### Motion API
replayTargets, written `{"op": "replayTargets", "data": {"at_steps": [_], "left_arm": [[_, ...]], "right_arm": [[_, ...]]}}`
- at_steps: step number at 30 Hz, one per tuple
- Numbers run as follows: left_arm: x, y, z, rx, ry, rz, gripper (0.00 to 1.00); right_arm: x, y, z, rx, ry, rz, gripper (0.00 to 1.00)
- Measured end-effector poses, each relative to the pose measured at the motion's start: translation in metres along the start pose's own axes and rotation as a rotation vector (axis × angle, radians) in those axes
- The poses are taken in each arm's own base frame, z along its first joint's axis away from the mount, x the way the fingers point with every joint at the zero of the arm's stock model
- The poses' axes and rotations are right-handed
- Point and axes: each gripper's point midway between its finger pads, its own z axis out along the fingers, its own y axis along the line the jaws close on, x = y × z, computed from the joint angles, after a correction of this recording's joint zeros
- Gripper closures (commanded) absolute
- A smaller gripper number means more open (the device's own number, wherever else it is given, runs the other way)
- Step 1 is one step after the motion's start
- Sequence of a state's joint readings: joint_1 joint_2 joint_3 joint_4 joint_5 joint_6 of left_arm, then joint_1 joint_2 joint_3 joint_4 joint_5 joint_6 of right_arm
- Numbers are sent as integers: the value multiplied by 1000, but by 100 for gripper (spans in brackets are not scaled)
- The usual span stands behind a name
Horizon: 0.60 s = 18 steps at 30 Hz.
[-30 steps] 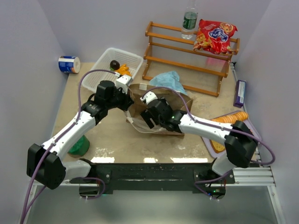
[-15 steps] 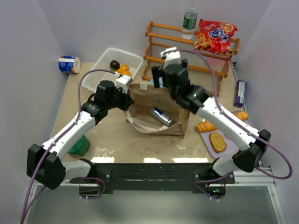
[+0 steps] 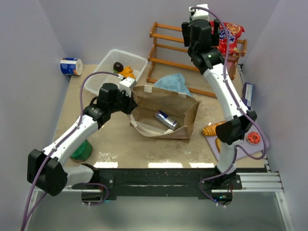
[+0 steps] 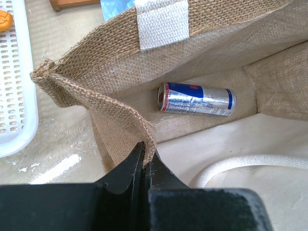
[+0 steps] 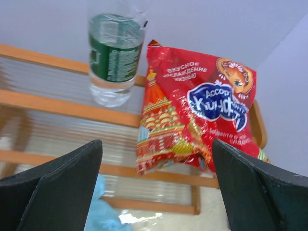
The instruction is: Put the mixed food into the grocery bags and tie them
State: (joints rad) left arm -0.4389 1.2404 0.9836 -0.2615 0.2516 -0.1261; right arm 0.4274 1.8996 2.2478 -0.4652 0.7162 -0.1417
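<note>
Now the right claw (image 5: 156, 161) stands wide open and empty, up at the rack (image 5: 62, 103). The packet (image 5: 192, 110) leans dead ahead of it, between its fingers and nearer the right one. The bottle (image 5: 114, 57) stands ahead too, above the left finger and just beside the packet. The left claw (image 4: 144, 153) is clamped tight on the rim of the bag (image 4: 110, 62), propping its mouth open. The can (image 4: 196, 98) lies on its side on the bag floor, just beyond that claw's tips and to their right. The blue bag (image 3: 173, 82) sits crumpled well below the right claw.

As I judge the risks, the bottle is so close to the packet that the left finger could clip it on the way in and tip it off the rack. The packet looks glossy and only leans, so a push before the fingers close could shove it back or off. The left claw holds just a thin fold of rim; should that slip, the mouth sags over the can and the next drop misses.

A second ago the right claw was down in the bag, where the can now lies. Half a second ago it had risen over the far rim, leaving the can behind. The left claw's hold has not changed.
</note>
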Motion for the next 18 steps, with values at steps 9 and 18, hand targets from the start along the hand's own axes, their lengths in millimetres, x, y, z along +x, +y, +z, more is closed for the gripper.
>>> {"op": "replayTargets", "data": {"at_steps": [9, 18], "left_arm": [[0, 0, 0, -1, 1, 0, 100], [0, 0, 0, -1, 1, 0, 100]], "right_arm": [[65, -5, 60, 146, 134, -292, 1], [90, -18, 72, 240, 187, -408, 6]]}}
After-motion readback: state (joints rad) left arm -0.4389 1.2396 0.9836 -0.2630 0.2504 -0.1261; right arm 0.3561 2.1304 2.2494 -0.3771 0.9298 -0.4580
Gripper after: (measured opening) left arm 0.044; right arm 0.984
